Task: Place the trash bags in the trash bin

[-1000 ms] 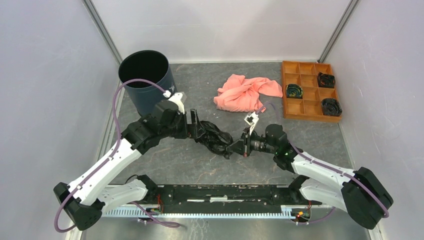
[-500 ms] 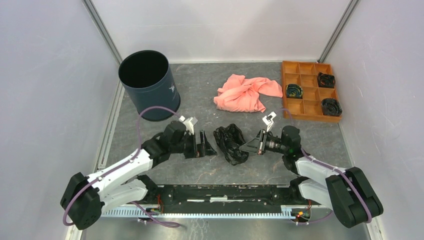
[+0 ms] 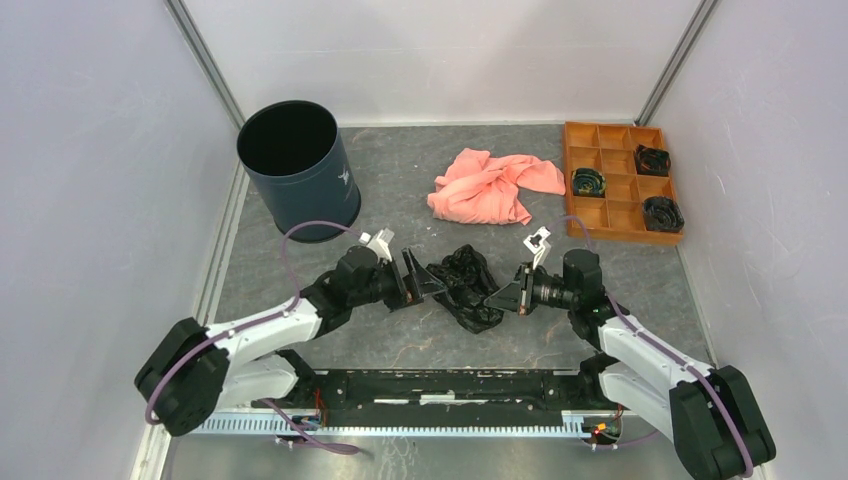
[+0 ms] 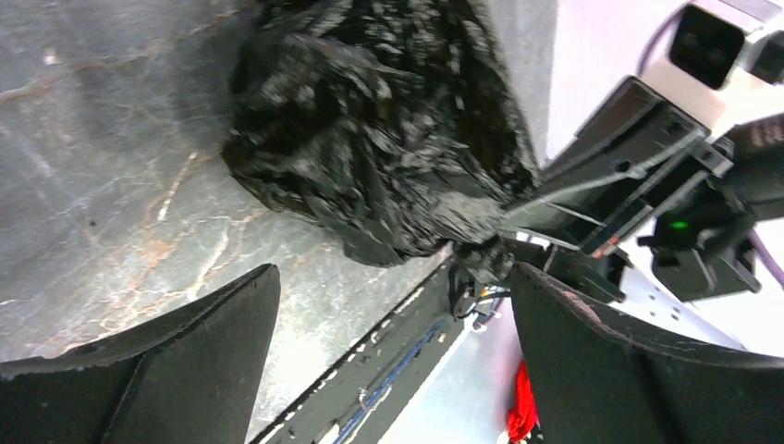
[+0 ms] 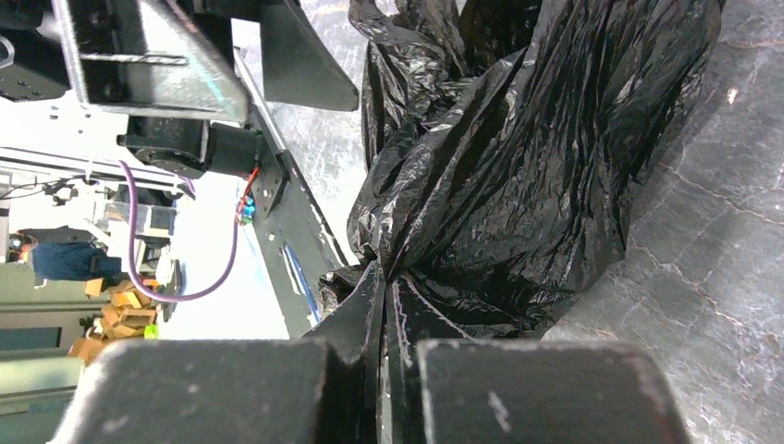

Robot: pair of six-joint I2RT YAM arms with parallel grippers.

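- Trash bag [image 3: 464, 283], top view: we see it crumpled in a black, glossy heap on the worktop [image 3: 400, 170], near the front edge and between the two arms.
- Left fingers [image 3: 411, 275] are spread wide and grip nothing. They sit just beside the bag's left side, and we cannot tell whether they touch it.
- Right fingers [image 3: 500, 296] are clenched to a point at the bag's lower right edge.
- Trash bin [image 3: 300, 175] stands upright at the back left, well apart from the bag, with its dark mouth up.
- A pink cloth [image 3: 490, 188] lies bunched behind the bag. An orange tray [image 3: 620, 237] sits at the back right, with dark coiled items [image 3: 588, 182] in three compartments.
- Left wrist view: both left fingers [image 4: 176, 361] stand far apart at the bottom corners, with bare grey worktop [image 4: 111, 185] between them. The bag [image 4: 379, 139] lies beyond their tips. The right fingers [image 4: 592, 185] come in from the right and meet the bag's far edge.
- Right wrist view: the right fingers [image 5: 356, 319] are pressed together on a gathered fold of the bag [image 5: 518, 166], and pleats fan out from the pinch. The rest of the bag rests on the worktop [image 5: 703, 277]. One left finger [image 5: 305, 55] shows at the top, apart from the plastic.
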